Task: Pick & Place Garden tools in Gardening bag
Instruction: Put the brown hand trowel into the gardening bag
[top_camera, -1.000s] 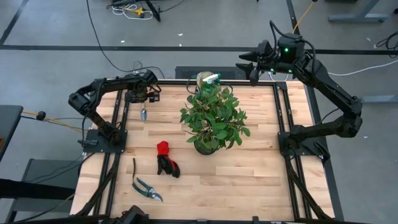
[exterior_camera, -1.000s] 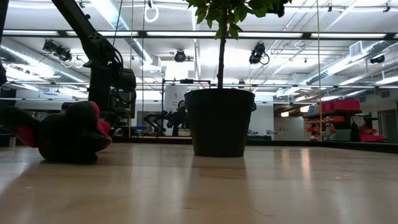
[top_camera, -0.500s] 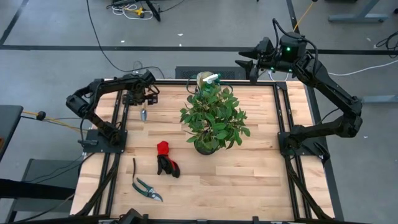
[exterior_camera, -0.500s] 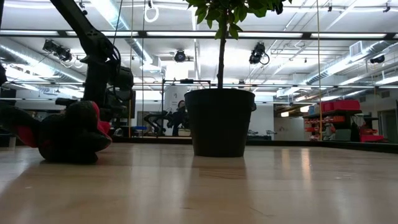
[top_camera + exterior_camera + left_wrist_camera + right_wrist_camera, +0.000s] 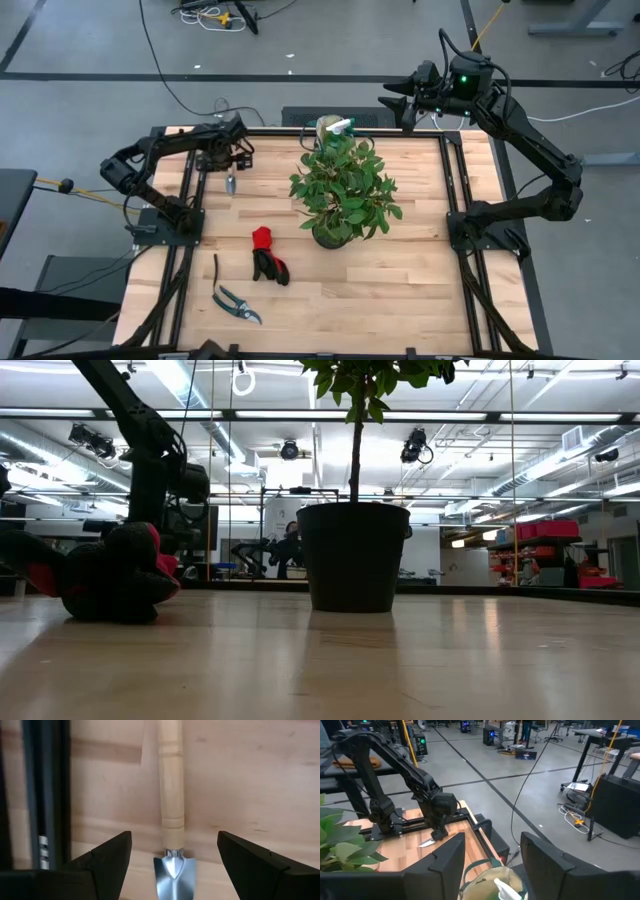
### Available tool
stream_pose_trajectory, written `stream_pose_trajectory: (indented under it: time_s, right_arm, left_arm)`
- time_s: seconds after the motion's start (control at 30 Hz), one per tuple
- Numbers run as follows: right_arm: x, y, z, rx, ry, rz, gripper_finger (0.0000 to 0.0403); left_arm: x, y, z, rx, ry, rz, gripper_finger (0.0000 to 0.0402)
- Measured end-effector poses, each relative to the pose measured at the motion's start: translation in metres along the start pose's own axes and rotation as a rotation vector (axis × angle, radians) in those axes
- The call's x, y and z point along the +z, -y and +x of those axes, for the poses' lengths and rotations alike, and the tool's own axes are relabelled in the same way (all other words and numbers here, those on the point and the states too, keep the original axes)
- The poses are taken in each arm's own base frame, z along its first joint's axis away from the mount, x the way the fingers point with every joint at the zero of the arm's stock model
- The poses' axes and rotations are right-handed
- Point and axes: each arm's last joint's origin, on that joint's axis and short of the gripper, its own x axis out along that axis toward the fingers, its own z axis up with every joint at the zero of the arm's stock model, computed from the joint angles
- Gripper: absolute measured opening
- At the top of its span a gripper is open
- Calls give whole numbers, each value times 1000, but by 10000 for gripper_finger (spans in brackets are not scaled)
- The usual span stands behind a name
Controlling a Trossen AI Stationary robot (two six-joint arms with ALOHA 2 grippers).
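Two dark fingers flank smooth wooden-handled steel trowel.

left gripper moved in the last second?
Yes, slightly. In the high view the left gripper has shifted only a little and stands open over the trowel.

Overhead, table-level and two wrist cameras; the left wrist's close look shares the trowel with overhead.
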Motion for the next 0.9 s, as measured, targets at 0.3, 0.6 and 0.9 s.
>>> stream_pose_trajectory:
  time_s: [0.3,0.6,0.9]
  right_arm:
    - [2,0,0,-2,18,5,194]
    - [2,0,0,-3,21,13,194]
    - [2,0,0,-3,21,12,194]
  left_arm:
    - [-6,-1,16,-36,64,-50,300]
    - [-10,-5,22,-16,90,-78,300]
    - [-10,-5,23,-23,91,-79,242]
